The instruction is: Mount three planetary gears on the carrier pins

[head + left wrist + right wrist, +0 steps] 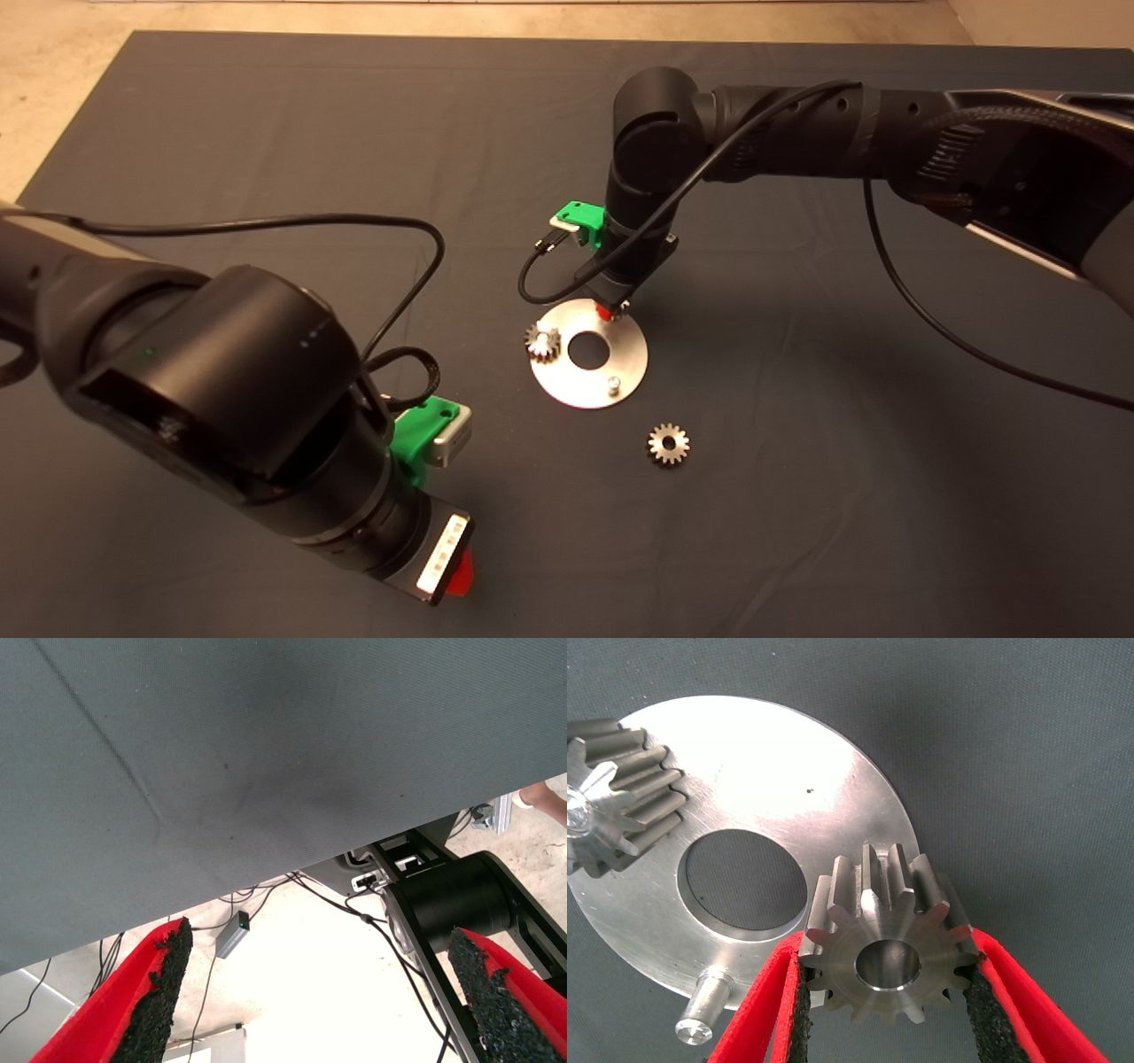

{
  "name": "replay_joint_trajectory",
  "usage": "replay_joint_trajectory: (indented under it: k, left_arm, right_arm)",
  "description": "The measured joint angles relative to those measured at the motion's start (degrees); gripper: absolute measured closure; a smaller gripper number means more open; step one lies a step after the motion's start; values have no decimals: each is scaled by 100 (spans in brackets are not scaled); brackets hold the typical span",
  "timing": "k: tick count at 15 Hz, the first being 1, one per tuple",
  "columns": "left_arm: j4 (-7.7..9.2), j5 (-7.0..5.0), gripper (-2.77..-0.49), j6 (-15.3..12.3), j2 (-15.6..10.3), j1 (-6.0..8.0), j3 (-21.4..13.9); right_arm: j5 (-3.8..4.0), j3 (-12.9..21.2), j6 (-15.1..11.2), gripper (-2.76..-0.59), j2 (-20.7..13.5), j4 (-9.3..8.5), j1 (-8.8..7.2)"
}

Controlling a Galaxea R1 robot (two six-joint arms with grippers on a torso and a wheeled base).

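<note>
The shiny round disc [589, 381] lies mid-mat. One planetary gear [542, 341] sits on the pin at its left side, also seen in the right wrist view [611, 806]. A bare carrier pin [612, 383] stands at the disc's near edge and shows in the right wrist view [702, 1016]. My right gripper [611, 310] is shut on a second gear [890, 943], held flat over the disc's far edge [788, 771]; the third pin is hidden. A third gear [668, 444] lies loose on the mat near the disc. My left gripper [456, 576] is open and empty at the mat's front.
The left arm's bulk fills the mat's lower left. Cables loop from both wrists, one [532, 275] hanging just left of the disc. The left wrist view shows the mat's edge [292, 870], floor cables and a black robot base [452, 899].
</note>
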State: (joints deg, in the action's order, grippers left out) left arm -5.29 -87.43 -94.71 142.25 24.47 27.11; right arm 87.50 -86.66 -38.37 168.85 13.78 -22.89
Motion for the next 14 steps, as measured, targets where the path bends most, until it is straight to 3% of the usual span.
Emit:
replay_joint_trajectory:
  k: [7, 14]
  left_arm:
    - [0, -2, -204, 0, 0, -1, 0]
    - [0, 0, -204, 0, 0, -1, 0]
  right_arm:
    - [-44, 74, -2, -104, -79, 0, 18]
    - [-29, 168, -2, -108, -93, 5, 18]
